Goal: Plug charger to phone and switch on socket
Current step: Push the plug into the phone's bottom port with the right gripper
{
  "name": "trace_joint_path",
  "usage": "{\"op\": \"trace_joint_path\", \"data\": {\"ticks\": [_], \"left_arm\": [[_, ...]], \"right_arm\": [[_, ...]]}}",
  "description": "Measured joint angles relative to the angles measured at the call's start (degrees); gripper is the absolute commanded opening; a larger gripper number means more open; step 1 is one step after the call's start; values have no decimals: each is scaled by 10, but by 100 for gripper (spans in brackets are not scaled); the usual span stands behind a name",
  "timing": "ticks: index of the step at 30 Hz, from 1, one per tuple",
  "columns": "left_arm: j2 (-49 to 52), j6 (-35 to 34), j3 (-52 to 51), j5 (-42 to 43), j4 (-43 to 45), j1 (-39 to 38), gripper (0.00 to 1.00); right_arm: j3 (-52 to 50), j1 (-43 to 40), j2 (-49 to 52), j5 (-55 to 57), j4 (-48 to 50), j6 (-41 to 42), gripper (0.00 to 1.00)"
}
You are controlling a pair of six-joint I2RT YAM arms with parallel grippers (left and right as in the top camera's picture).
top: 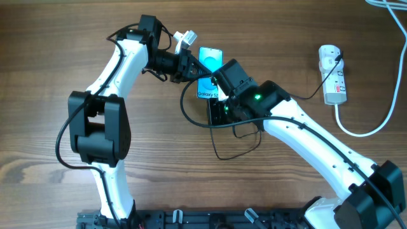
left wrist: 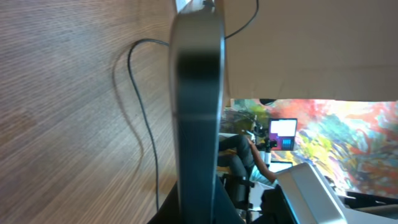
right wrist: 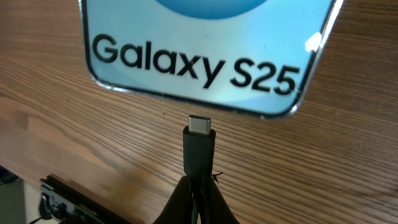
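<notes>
Right wrist view: the charger's (right wrist: 200, 142) metal tip points at the bottom edge of the phone (right wrist: 205, 37), in line with it and just short of contact; a narrow gap shows between tip and edge. The right gripper (right wrist: 199, 190) has its jaws closed narrowly on the charger just behind the plug body. The screen is cyan and reads "Galaxy S25".

Overhead view: the phone (top: 210, 60) sits mid-table between the two arms. The left gripper (top: 194, 63) has its jaws closed on the phone's left side, and the right gripper (top: 218, 95) is at its lower end. The charger's thin black cable (top: 235, 137) loops on the wooden table (top: 51, 38) and runs right to the socket (top: 333, 76), where its far plug is seated. A white cord (top: 375, 130) trails from the socket.

Left wrist view: the phone (left wrist: 198, 124) appears edge-on as a dark slab; the fingers show at the bottom, on either side of it.
</notes>
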Motion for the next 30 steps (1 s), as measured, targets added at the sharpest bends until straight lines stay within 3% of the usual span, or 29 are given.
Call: {"op": "trace_joint_path", "data": {"ticks": [30], "left_arm": [[0, 0, 0, 0, -1, 0, 4]], "right_arm": [[0, 0, 0, 0, 16, 0, 5]]}}
